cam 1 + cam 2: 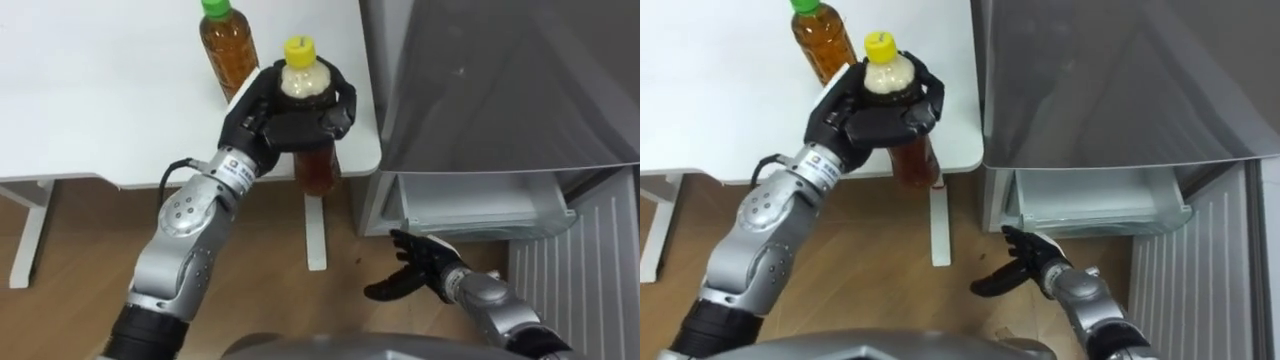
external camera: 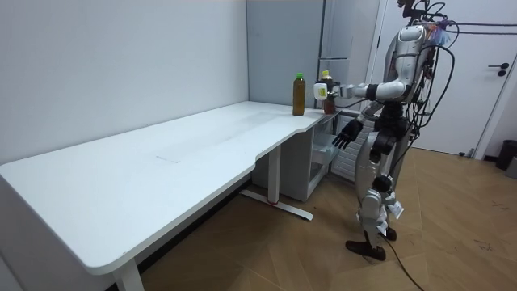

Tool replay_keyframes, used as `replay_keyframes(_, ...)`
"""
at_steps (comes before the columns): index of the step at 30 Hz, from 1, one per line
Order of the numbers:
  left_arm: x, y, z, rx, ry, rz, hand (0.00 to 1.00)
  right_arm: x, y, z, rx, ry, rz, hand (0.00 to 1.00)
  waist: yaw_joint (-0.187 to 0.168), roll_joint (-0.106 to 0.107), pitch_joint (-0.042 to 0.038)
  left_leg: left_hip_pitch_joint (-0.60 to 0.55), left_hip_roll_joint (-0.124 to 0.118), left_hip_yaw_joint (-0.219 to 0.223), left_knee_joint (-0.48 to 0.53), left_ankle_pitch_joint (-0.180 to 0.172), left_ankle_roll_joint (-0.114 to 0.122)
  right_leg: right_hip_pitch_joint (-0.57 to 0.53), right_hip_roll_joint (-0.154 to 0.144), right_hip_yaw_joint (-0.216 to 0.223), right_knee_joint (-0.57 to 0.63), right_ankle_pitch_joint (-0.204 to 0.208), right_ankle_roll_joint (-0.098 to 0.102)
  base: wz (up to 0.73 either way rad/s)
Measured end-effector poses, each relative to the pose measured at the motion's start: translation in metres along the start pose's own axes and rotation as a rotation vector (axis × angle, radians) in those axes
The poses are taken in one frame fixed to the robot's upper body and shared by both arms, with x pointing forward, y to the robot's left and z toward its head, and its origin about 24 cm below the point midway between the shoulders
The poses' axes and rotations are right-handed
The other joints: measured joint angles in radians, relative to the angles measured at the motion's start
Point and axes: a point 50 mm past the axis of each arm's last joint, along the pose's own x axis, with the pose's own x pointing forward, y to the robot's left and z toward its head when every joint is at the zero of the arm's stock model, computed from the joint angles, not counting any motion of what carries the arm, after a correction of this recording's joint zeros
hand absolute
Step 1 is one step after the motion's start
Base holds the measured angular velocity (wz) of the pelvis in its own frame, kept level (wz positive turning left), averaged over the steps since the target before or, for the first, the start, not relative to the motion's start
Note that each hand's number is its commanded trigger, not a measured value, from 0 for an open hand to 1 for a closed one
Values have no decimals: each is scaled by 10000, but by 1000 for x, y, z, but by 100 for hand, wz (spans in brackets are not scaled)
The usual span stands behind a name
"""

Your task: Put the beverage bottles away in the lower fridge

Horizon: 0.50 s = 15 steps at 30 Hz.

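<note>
My left hand (image 1: pixel 283 112) is shut on a yellow-capped bottle of amber drink (image 1: pixel 303 80) and holds it upright in the air beside the corner of the white table (image 1: pixel 100 90); it shows too as the left hand (image 1: pixel 875 108) around the yellow-capped bottle (image 1: pixel 888 72). A green-capped bottle of amber drink (image 1: pixel 226 46) stands on the table just behind. My right hand (image 1: pixel 418 268) hangs open, low, in front of the lower fridge drawer (image 1: pixel 480 205), which stands pulled out. In the room view I stand facing the table end and the fridge (image 2: pixel 323 97).
The grey fridge front (image 1: pixel 500 80) rises at my right, close to the table's corner. A white table leg (image 1: pixel 316 230) stands on the wood floor below the held bottle. A ribbed white panel (image 1: pixel 570 290) shows at the lower right.
</note>
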Motion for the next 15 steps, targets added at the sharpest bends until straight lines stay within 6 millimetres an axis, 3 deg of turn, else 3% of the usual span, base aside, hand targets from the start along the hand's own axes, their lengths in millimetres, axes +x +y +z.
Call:
replay_keyframes(9,-7,-9,-12,8,543,-861,100,-1,7,30,-393,-1309,540,0,-101,-86,89,-295,-5,-167,244,11,20,-97,-14,-200,125,-5,7,5)
replay_keyframes(15,-10,-11,-14,142,757,-1294,100,-2,15,31,-621,-1447,1116,0,-97,-138,100,-375,-20,-188,258,19,34,-156,-30,-200,133,-4,6,0)
